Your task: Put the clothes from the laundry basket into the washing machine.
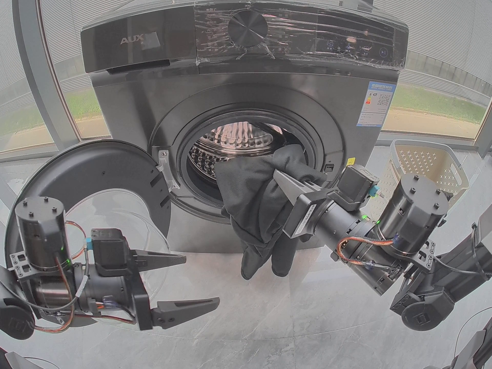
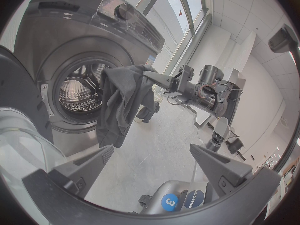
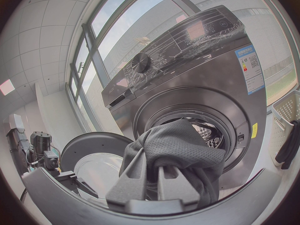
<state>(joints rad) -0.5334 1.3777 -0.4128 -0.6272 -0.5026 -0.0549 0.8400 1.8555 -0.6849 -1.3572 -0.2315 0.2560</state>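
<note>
Between the fingers of my right gripper (image 1: 283, 179) sat a dark grey garment (image 1: 251, 201), jaws clamped shut on a bunched upper fold. The rest of the cloth hung loose below the grip, with two ends dangling above the floor (image 1: 287, 313). It hung right in front of the round port of the washing machine (image 1: 143, 93), upper part level with the opening and lower part below its rim. I could not tell whether the cloth touched the rim. Behind it the shiny perforated drum (image 1: 230, 139) showed through the port.

My left gripper (image 1: 199, 280) sat low on my left, jaws spread wide and holding nothing, well apart from the garment. It hung just in front of the machine's door (image 1: 92, 170), which was swung fully open to the left with its clear bowl facing out.

Farther out, a pale perforated laundry basket (image 1: 425, 162) stood on the floor beside the machine on my right, behind my right arm. A second dark cloth (image 3: 290, 144) was draped over the basket's rim.
</note>
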